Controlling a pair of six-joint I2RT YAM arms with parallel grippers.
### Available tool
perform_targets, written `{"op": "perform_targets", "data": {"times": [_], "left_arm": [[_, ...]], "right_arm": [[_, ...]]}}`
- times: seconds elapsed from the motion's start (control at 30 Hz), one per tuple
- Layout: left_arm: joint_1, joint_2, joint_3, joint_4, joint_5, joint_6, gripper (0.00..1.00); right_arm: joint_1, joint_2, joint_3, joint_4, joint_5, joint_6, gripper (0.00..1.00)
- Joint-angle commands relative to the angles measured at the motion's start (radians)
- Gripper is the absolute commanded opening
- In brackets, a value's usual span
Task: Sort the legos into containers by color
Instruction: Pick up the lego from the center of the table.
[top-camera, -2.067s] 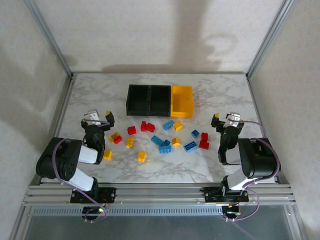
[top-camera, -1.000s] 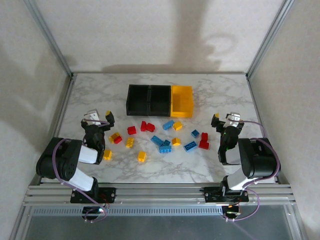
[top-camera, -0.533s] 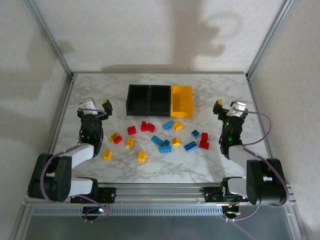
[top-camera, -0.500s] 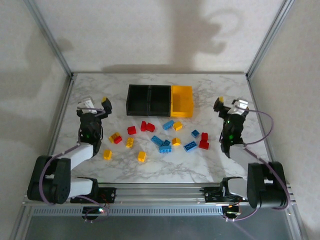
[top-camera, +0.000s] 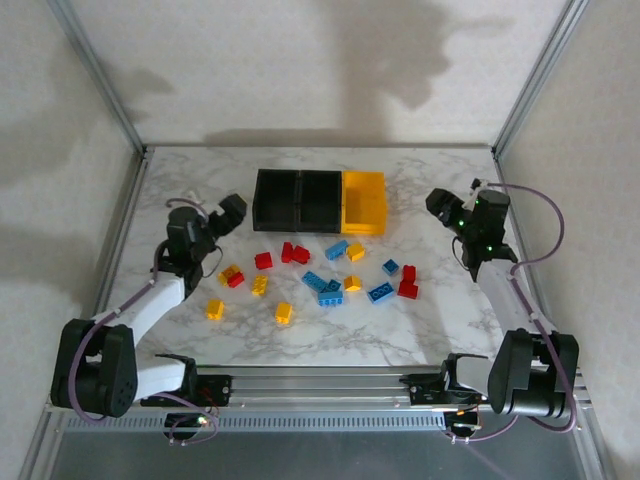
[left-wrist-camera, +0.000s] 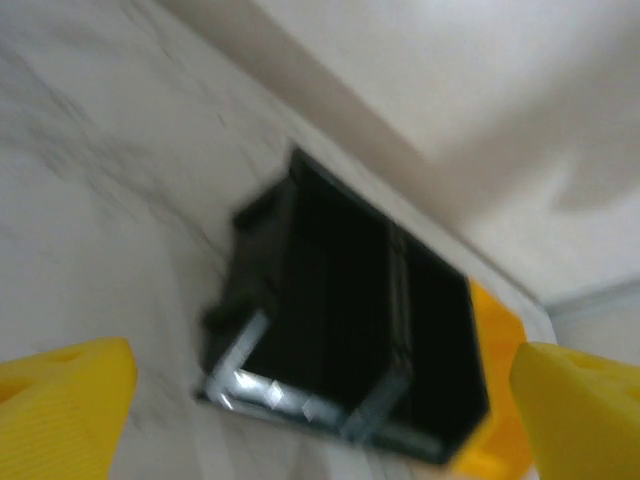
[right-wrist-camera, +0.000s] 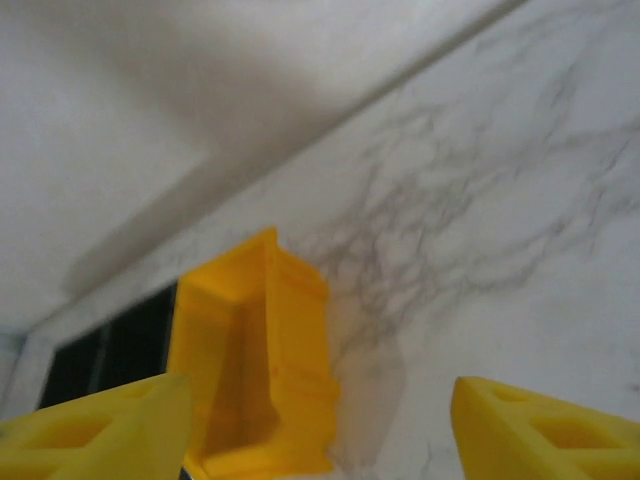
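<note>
Top view first: the three bins (top-camera: 320, 200) sit joined in a row toward the far edge of the counter (top-camera: 450, 330). The two black bins (top-camera: 298, 198) are on the left and the yellow bin (top-camera: 364, 201) is on the right end. The legos (top-camera: 322, 287) are all loose on the counter, a mixed scatter of red, blue and yellow across the middle, between the bins and the near edge. The left hand (top-camera: 228, 213) hangs just off the left end of the black bins. The right hand (top-camera: 442, 205) is over by the right edge, right of the yellow bin. Both are apart from the legos.

Left wrist view is pretty blurry, but the left hand (left-wrist-camera: 320, 395) is clearly released. Its yellow fingertips (left-wrist-camera: 60, 385) sit wide apart at the two bottom corners with nothing between them. The black bins (left-wrist-camera: 350, 320) are straight ahead, with a sliver of the yellow bin (left-wrist-camera: 492, 450) poking out behind.

Right wrist view: the right hand (right-wrist-camera: 320, 425) is released too, fingertips (right-wrist-camera: 545, 425) spread and gripping nothing. It's looking at the yellow bin (right-wrist-camera: 250, 360), with a bit of black bin (right-wrist-camera: 130, 350) past it and bare marble counter (right-wrist-camera: 500, 230) to the right.
</note>
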Motion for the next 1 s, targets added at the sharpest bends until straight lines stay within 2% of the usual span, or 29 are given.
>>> {"op": "perform_targets", "data": {"times": [0.0,0.27,0.4,0.53,0.63,0.97], "left_arm": [[-0.114,-0.041,0.007,-0.114,0.066,-0.026,0.92],[-0.419,-0.029,-0.048,-0.116,-0.104,-0.111,0.87],[-0.516,0.013,-0.050,-0.114,-0.169,-0.127,0.85],[-0.560,0.040,-0.049,-0.086,-0.168,-0.147,0.82],[-0.571,0.047,-0.040,-0.105,-0.174,-0.147,0.82],[-0.572,-0.026,-0.059,-0.163,-0.226,-0.154,0.83]], "right_arm": [[0.048,0.014,0.051,-0.254,0.003,-0.063,0.64],[0.240,0.096,0.074,-0.382,0.136,-0.057,0.69],[0.356,0.173,0.095,-0.370,0.182,-0.041,0.69],[0.426,0.268,0.129,-0.345,0.192,-0.067,0.63],[0.458,0.333,0.166,-0.338,0.190,-0.118,0.63],[0.520,0.445,0.207,-0.229,0.158,-0.262,0.74]]}}
